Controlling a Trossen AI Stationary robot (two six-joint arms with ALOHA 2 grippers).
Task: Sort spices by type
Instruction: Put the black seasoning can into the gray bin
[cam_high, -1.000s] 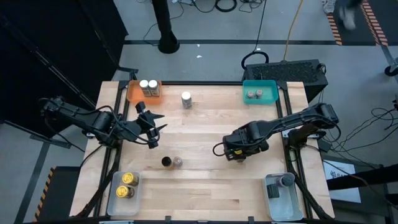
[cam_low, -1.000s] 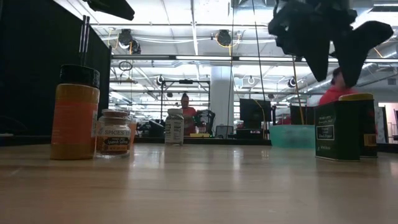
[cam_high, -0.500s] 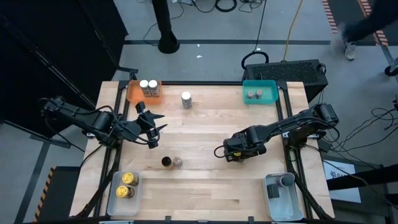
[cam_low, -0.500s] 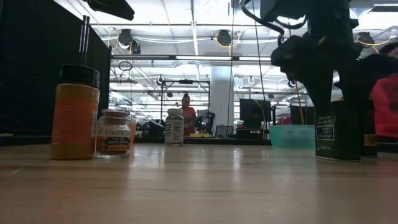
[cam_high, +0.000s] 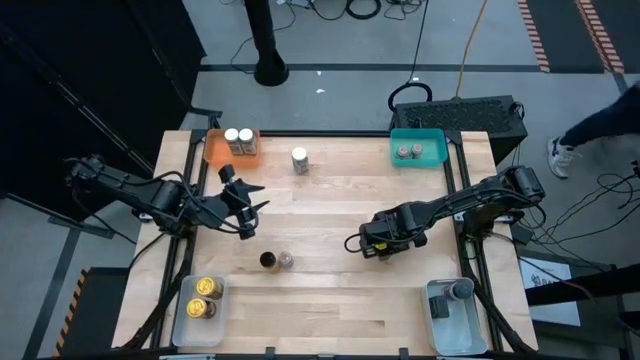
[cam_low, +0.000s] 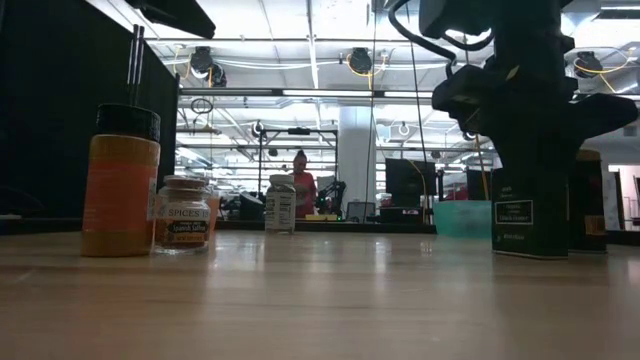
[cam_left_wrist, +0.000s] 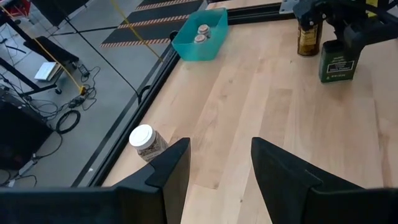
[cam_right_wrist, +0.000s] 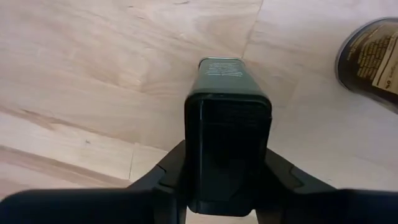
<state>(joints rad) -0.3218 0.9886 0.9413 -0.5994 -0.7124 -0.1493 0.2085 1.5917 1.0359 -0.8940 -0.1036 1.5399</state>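
Right gripper (cam_right_wrist: 227, 186) hides most of dark tin (cam_right_wrist: 228, 112).

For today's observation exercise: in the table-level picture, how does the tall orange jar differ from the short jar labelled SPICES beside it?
Height: the orange jar stands clearly taller than the SPICES jar.
Lid: the orange jar's is black; the SPICES jar's is grey-brown.
Contents: the orange jar looks orange-yellow, the SPICES jar darker brown.
Both are round, upright and stand side by side on the wooden table.

Wooden table (cam_high: 330, 290) with jars (cam_high: 277, 261), trays (cam_high: 417, 147)
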